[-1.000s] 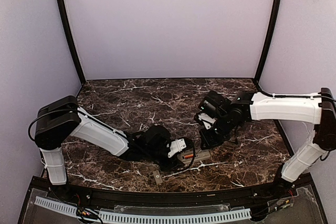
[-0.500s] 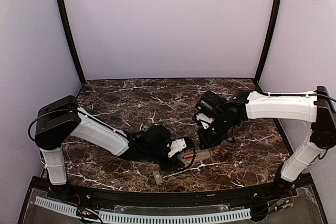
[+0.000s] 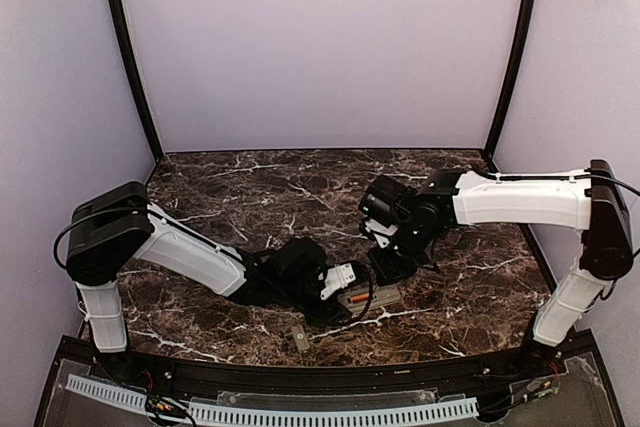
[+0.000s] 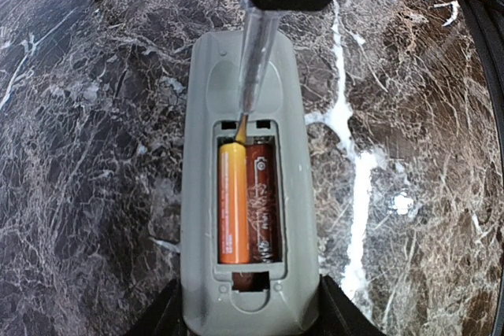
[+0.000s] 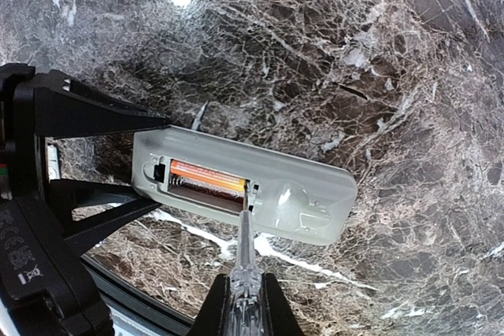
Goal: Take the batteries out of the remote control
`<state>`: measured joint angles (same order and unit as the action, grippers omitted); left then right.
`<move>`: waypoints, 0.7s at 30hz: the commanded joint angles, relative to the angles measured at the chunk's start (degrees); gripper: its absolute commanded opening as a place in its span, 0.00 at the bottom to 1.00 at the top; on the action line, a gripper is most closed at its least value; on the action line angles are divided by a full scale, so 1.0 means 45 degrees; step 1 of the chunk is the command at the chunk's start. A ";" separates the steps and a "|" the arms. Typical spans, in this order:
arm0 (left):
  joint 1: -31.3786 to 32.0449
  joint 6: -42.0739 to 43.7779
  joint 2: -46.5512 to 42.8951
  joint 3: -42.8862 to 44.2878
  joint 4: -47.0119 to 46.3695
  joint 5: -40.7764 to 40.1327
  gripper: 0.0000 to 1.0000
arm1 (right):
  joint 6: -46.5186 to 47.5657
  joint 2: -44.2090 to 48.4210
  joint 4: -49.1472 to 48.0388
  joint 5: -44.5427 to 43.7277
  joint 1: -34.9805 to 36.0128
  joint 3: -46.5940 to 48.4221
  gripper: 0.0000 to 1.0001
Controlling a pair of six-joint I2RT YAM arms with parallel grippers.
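One remote (image 3: pixel 385 296) on dark marble (image 3: pixel 250 187), lilac walls (image 3: pixel 320 47)

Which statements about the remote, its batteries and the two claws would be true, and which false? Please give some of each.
1. Both batteries lie inside the remote control. True.
2. The remote control shows its buttons upward. False: its grey back faces up, with the compartment open.
3. The right claw holds a clear tool whose tip is at the end of the orange battery. True.
4. The left claw hangs apart from the remote control. False: its fingers clasp the remote control at one end.
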<state>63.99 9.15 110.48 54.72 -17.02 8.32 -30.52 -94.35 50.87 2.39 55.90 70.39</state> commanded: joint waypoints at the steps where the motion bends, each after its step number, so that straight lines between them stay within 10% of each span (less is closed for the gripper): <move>1: 0.0058 -0.0079 0.0088 0.0233 0.0339 0.0280 0.00 | -0.0063 -0.0348 0.0121 -0.0346 0.0233 0.0337 0.00; 21: 0.0063 -0.0056 0.0136 0.0194 0.0341 0.0378 0.00 | -0.0259 0.1023 -0.2726 0.0544 0.0001 -0.2101 0.00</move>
<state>63.96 8.36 110.48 54.74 -16.93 8.43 -31.11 -90.65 44.69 2.17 56.29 64.49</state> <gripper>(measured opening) 0.507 0.100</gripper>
